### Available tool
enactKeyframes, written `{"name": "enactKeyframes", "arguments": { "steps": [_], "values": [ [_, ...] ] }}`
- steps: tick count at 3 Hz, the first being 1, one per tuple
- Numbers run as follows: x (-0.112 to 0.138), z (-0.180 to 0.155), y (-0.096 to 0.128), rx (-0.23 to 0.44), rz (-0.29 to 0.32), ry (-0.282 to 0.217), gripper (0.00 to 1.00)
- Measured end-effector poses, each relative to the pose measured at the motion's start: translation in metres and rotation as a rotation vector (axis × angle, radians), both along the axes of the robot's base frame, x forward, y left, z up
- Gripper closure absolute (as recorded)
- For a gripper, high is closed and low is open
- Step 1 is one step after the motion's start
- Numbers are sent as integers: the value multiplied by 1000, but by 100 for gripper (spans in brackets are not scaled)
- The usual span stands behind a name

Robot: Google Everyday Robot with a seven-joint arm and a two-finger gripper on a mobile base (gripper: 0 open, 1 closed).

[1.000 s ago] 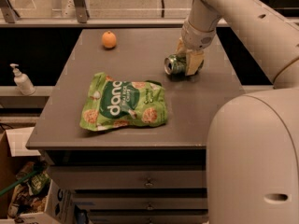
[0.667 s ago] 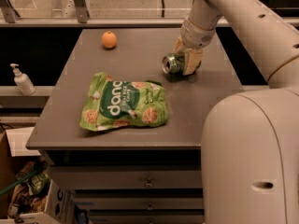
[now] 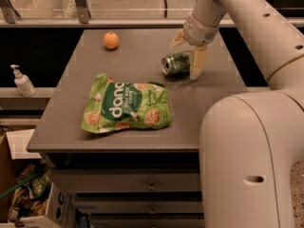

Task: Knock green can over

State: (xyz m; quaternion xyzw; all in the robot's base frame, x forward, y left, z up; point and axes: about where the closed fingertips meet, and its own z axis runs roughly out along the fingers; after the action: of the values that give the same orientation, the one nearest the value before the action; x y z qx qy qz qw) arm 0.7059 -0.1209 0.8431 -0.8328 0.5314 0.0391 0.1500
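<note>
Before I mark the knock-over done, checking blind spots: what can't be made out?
Camera view:
- green can, on its side: right end hidden by the gripper, open over the table, rear right; contact unclear.
- table's front right corner: behind the robot's body.
- box: cut by the left edge.

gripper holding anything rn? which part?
Nothing held. The gripper is open at the green can, which lies on its side on the table; one finger is beside its base end.

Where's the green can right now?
The green can lies on its side at the table's far right, just below the gripper, beyond the snack bag.
</note>
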Motion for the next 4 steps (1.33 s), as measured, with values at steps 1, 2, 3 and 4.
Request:
{"name": "enactKeyframes", "arguments": {
  "steps": [1, 2, 3, 4],
  "values": [
    [2, 1, 0, 16, 1, 1, 0],
    [2, 4, -1, 60, -9, 9, 0],
    [3, 13, -9, 194, -83, 19, 0],
    [5, 26, -21, 379, -202, 35, 0]
  ]
}}
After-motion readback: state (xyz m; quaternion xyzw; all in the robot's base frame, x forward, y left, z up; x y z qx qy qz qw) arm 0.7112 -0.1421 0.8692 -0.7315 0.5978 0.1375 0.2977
